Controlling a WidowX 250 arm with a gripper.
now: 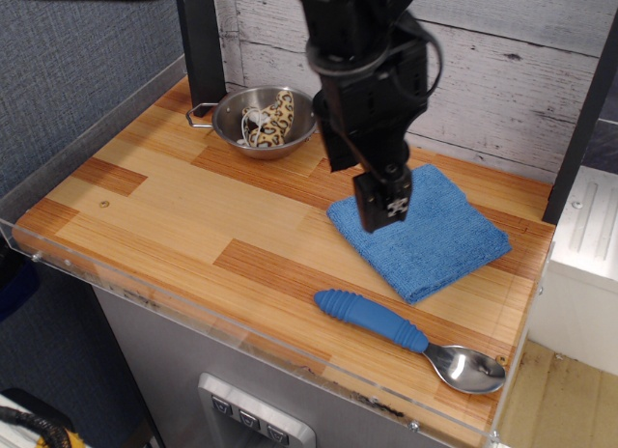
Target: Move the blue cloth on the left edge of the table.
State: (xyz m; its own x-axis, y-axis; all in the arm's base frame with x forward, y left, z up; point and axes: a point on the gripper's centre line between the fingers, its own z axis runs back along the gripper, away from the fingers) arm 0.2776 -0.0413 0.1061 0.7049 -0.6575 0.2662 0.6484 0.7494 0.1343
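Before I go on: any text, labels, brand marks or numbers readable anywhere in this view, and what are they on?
None can be read.
The gripper has a small black-and-white mark on its tip, too blurred to read.
The grey panel below the table has three small buttons with marks, too small to read.
No print shows on the blue cloth, the spoon or the steel bowl.
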